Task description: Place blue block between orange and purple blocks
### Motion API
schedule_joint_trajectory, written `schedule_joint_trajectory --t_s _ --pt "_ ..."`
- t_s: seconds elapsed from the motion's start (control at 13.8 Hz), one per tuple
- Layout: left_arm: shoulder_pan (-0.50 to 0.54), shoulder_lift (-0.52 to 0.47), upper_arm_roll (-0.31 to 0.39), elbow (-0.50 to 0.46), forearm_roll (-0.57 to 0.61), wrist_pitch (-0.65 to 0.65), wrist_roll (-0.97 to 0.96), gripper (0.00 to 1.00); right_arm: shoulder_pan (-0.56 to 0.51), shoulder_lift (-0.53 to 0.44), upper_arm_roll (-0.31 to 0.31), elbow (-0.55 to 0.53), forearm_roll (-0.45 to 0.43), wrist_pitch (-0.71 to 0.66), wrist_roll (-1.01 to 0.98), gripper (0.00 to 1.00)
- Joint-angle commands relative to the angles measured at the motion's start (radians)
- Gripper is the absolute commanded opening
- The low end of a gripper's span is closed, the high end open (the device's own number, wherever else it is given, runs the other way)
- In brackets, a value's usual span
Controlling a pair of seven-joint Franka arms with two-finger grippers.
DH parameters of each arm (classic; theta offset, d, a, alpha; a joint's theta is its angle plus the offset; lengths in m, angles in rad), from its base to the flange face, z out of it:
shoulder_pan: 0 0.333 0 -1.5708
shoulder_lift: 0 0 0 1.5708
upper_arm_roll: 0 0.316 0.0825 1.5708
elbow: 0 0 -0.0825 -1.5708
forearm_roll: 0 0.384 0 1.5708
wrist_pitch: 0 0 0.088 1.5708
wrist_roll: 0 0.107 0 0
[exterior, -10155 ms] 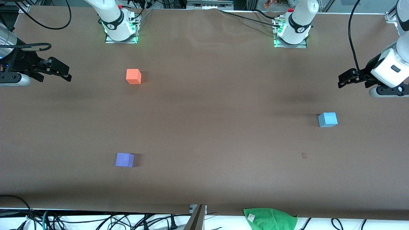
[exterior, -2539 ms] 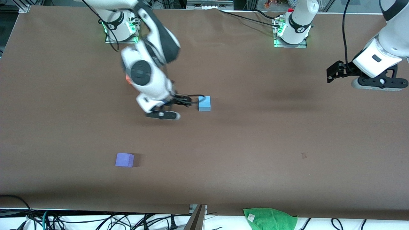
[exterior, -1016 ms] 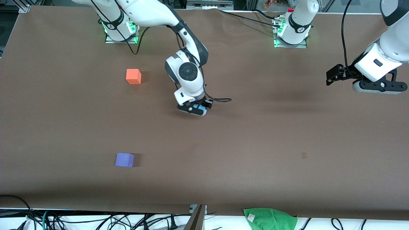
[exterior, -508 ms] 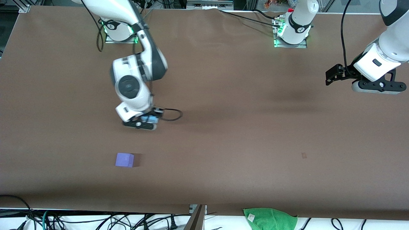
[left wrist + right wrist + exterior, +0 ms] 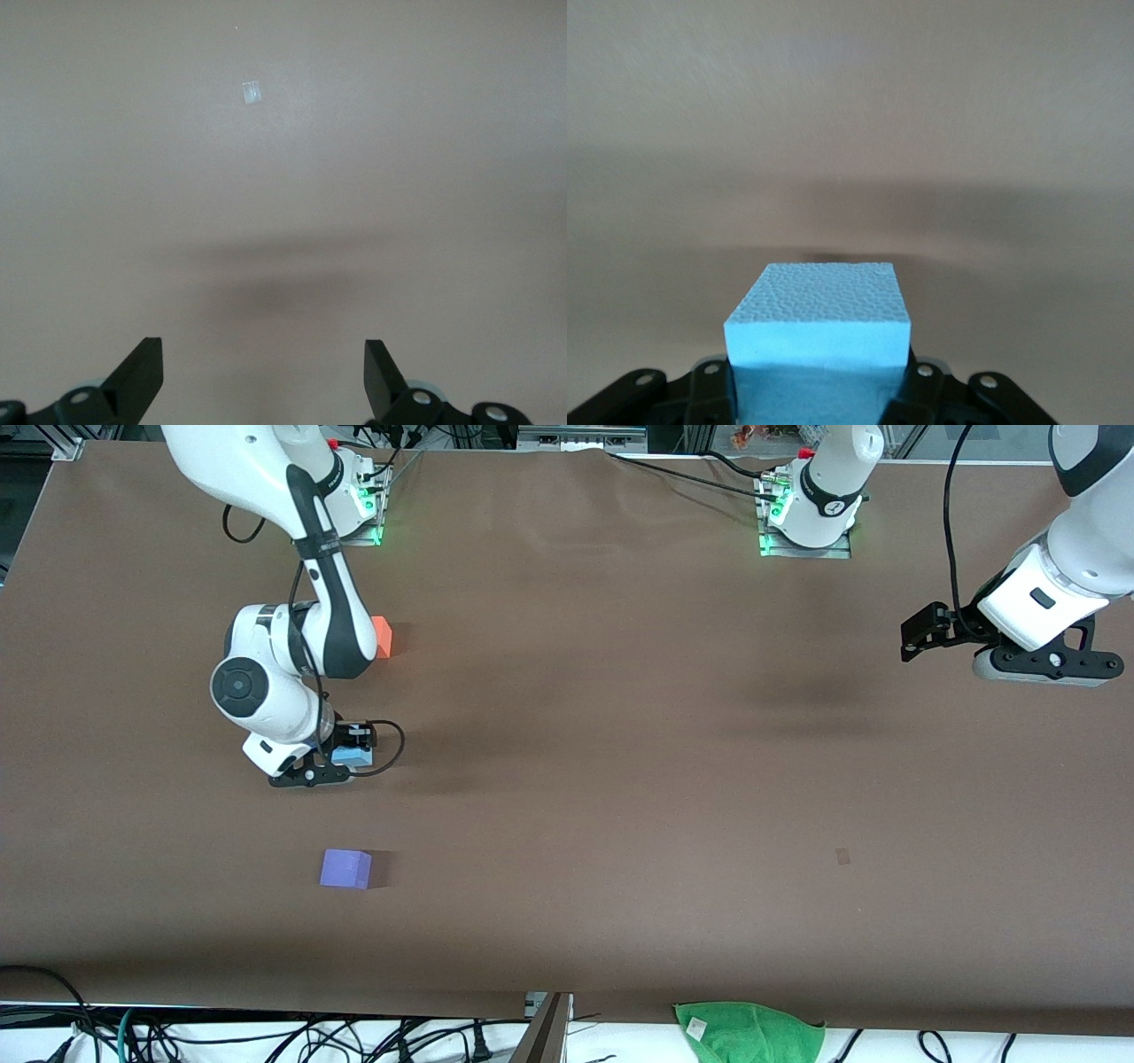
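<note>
While the left gripper (image 5: 912, 638) waits with fingers spread over the table's (image 5: 620, 824) left-arm end, right gripper (image 5: 347, 755) clamped on the blue block (image 5: 353, 757), up between orange block (image 5: 383, 638) and purple block (image 5: 345, 869).

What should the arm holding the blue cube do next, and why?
Probably lower it straight down and let go. The right gripper is shut on the blue block and is over the table roughly midway between the orange block and the purple block, in line with both. The left gripper waits open at its own end.
</note>
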Motion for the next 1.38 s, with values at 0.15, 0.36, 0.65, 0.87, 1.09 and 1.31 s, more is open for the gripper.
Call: schedule_joint_trajectory --t_s 0.15,0.36,0.65,0.87,1.09,1.31 --pt "-0.001 -0.008 -0.004 -0.005 -0.012 -0.008 -0.001 1.0 0.004 -0.014 0.021 -0.05 0.059 0.041 -0.041 0.13" --pt "-0.003 -0.008 -0.004 -0.005 -0.012 -0.008 -0.001 1.0 0.006 0.006 0.023 -0.067 0.059 0.065 -0.045 0.35" --pt "-0.003 -0.008 -0.004 -0.003 -0.012 -0.008 -0.001 1.0 0.009 0.012 0.023 -0.069 0.059 0.068 -0.041 1.0" --pt "-0.003 -0.008 -0.004 -0.003 -0.012 -0.008 -0.001 1.0 0.007 -0.071 -0.001 -0.021 0.053 -0.017 -0.041 1.0" --pt "-0.003 -0.008 -0.004 -0.003 -0.012 -0.008 -0.001 1.0 0.006 -0.088 -0.091 0.199 -0.072 -0.334 -0.044 1.0" --pt "-0.003 -0.008 -0.004 -0.003 -0.012 -0.005 -0.001 1.0 0.004 -0.092 -0.127 0.419 -0.157 -0.553 0.005 1.0"
